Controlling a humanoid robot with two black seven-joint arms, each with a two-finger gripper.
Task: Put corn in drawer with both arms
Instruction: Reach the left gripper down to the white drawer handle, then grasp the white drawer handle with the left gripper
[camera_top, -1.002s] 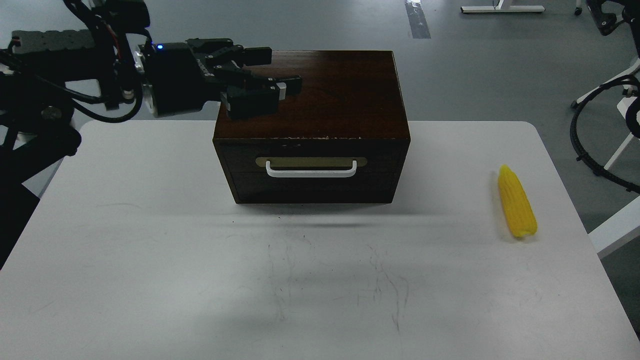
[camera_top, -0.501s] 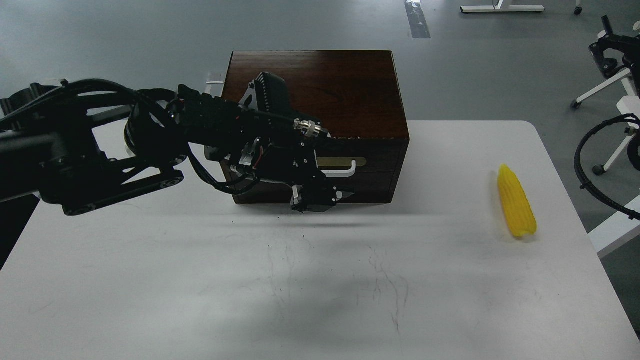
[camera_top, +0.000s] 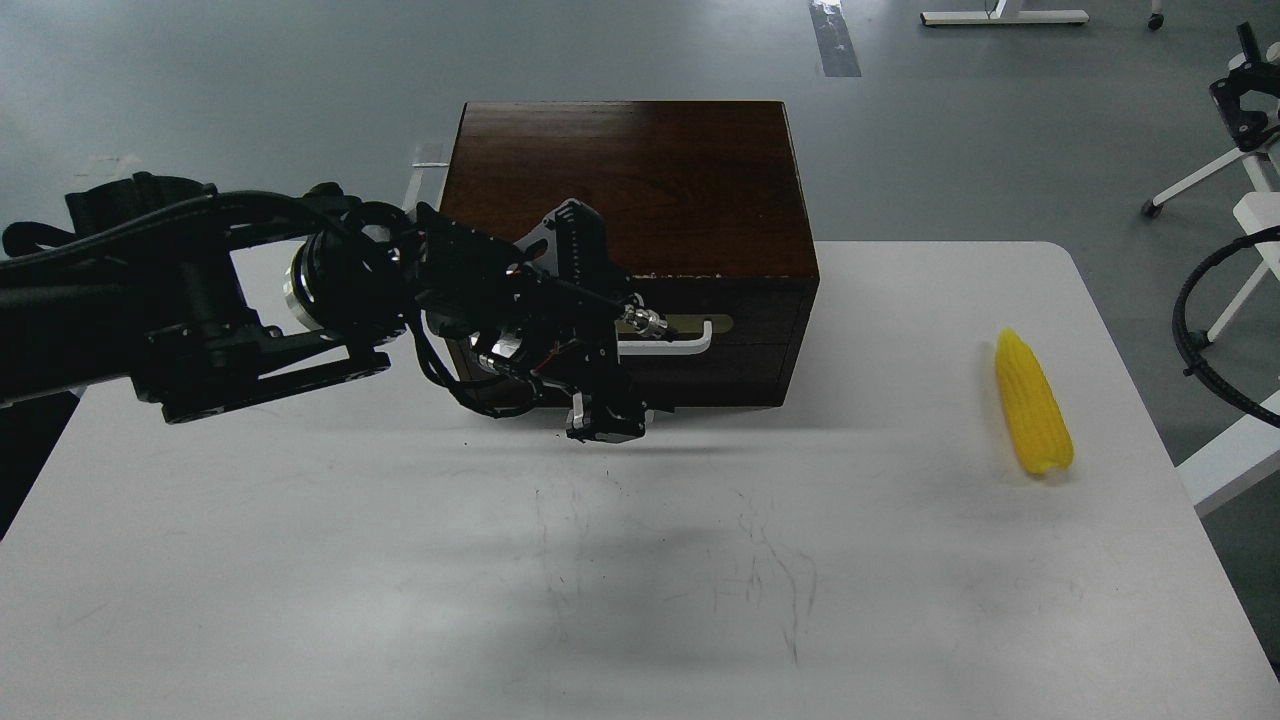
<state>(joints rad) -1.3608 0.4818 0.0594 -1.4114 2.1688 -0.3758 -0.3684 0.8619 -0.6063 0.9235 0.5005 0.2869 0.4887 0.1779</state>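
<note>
The white table (camera_top: 300, 560) is lying bare and scuffed closest to the camera, and the corn (camera_top: 1034, 416) is resting on it far to the right, well apart from the box and untouched, its tapered end pointing away.

Further in, the left arm is reaching across from the left, and the left tool (camera_top: 606, 420) is hanging low in front of the box (camera_top: 640, 180), below the left part of the white handle (camera_top: 670, 345). The tool is showing dark and end-on, so I cannot tell how far its 2 fingers are parted or whether they are touching anything; it does not appear to be carrying an object.

The drawer (camera_top: 740, 350) is sitting flush in the box, so opening it looks like the step in hand. Doing that well would mean hooking or pinching the handle bar squarely near its middle and pulling straight toward the camera, so the box is not dragging or twisting along.

The right tool is not appearing anywhere.
</note>
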